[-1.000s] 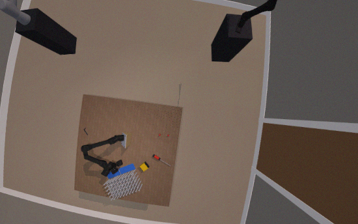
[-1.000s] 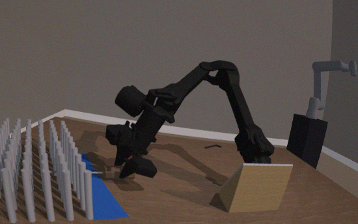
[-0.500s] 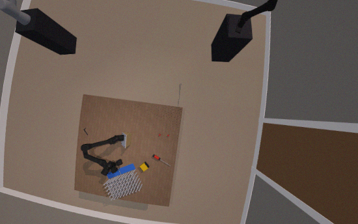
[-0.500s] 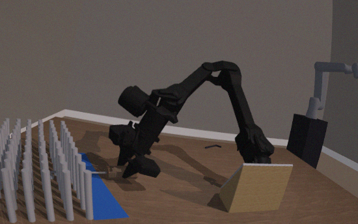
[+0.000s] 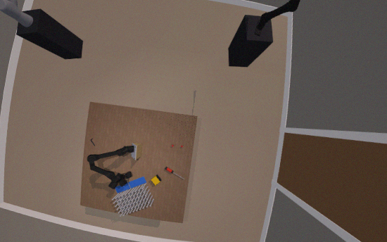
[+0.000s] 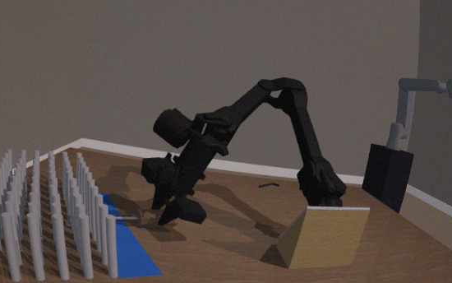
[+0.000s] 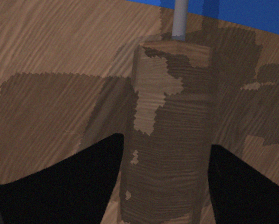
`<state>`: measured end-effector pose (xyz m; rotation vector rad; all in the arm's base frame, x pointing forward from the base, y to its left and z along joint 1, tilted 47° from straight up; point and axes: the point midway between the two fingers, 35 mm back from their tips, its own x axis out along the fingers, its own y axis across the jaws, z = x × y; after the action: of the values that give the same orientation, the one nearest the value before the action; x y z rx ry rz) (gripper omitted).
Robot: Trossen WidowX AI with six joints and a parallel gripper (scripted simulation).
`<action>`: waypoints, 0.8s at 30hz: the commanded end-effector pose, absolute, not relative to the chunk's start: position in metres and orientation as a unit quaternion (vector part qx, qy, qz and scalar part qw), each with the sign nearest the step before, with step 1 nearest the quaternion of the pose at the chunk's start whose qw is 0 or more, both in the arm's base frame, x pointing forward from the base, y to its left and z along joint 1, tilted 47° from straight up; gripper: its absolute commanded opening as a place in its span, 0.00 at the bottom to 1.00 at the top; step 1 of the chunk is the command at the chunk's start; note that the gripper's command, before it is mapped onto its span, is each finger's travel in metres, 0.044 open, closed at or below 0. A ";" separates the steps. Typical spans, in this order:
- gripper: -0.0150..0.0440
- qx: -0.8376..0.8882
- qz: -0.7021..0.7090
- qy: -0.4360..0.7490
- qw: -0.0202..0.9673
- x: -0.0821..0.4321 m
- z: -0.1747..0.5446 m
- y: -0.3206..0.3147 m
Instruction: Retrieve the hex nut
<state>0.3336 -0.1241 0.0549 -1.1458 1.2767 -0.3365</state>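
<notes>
My gripper (image 5: 128,179) (image 6: 157,215) (image 7: 166,148) is shut on the wooden handle of a tool, low over the table beside the blue taped strip (image 5: 141,181) (image 6: 137,261) (image 7: 250,11). The handle (image 7: 172,100) lies between the two black fingers. Its thin metal shaft (image 6: 126,218) (image 7: 179,19) reaches over the strip towards the standing metal spacers (image 5: 134,200) (image 6: 113,247). The shaft's far end is hidden behind the front spacers in the exterior view and out of the wrist view. The spacers look upright. I cannot make out the nut in any view.
A red-handled screwdriver (image 5: 169,170) and a yellow object (image 5: 155,181) lie right of the strip. A bent black tool (image 5: 92,142) (image 6: 269,185) lies on the arm's far side. A wooden wedge-shaped block (image 6: 325,240) stands by the arm's base. Two small red items lie farther back.
</notes>
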 end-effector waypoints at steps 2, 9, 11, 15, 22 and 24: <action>0.25 -0.504 -0.147 0.560 0.641 0.330 0.057 -0.125; 0.25 -0.504 -0.147 0.560 0.641 0.326 0.059 -0.126; 0.25 -0.504 -0.147 0.560 0.641 0.325 0.059 -0.126; 0.25 -0.504 -0.147 0.560 0.641 0.323 0.060 -0.126; 0.25 -0.504 -0.147 0.561 0.641 0.319 0.061 -0.127; 0.25 -0.504 -0.147 0.561 0.640 0.318 0.061 -0.127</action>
<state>0.3207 -0.1268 0.0594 -1.1460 1.2779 -0.3371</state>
